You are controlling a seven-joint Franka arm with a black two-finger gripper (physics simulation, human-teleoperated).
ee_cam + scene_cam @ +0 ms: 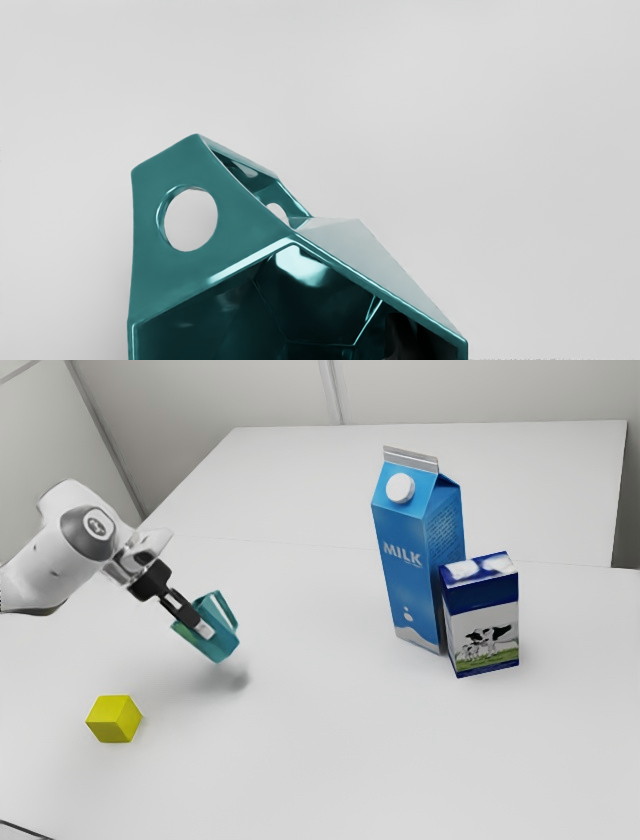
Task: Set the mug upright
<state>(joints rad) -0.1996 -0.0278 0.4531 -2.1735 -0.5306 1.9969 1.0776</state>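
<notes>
white table (330,760); jaws (204,628) grasping tilted teal mug (222,646) above it; tall milk carton (405,585) upright.

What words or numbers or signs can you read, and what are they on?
"MILK": on the front of the tall blue milk carton.
Small print on that carton's side: too small to read.
Round mark on the robot arm: too small to make out.
Small cow-picture carton, teal mug, yellow cube: no words I can read.
</notes>
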